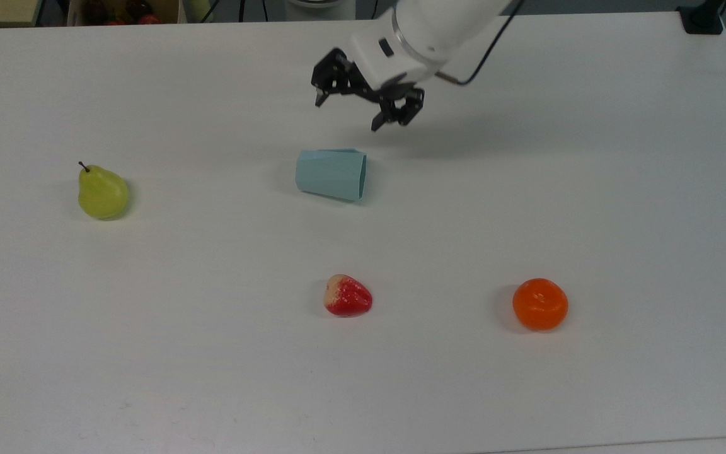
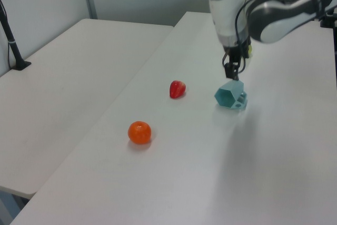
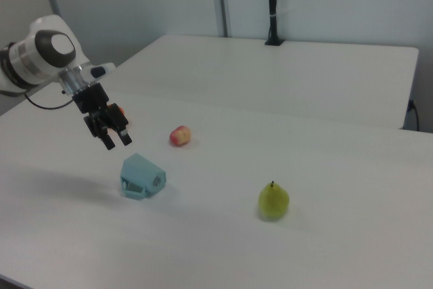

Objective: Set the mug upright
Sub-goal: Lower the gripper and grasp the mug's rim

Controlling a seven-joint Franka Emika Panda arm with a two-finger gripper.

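Orange [image 3: 121,112] mostly behind arm [image 3: 40,59]
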